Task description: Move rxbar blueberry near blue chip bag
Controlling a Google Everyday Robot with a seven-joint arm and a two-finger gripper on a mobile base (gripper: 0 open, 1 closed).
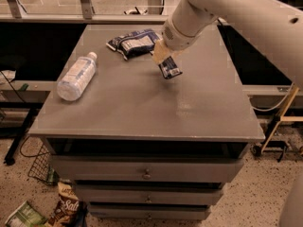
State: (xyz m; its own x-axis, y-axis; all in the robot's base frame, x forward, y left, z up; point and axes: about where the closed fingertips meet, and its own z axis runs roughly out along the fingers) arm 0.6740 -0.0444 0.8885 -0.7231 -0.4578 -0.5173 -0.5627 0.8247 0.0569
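The rxbar blueberry (pixel 170 69), a small dark navy bar with a white patch, hangs tilted from my gripper (pixel 162 58), which is shut on its upper end and holds it just above the grey table top (pixel 142 108). The blue chip bag (pixel 135 42), dark blue with a white panel, lies flat at the back middle of the table, just left of and behind the gripper. The bar is a short way from the bag's right end. My white arm reaches in from the upper right.
A clear plastic water bottle (pixel 75 75) lies on its side at the table's left. The table is a drawer cabinet (pixel 147 174). Snack bags (pixel 66 207) and a wire basket (pixel 40 169) lie on the floor at the lower left. A cart frame (pixel 279 126) stands to the right.
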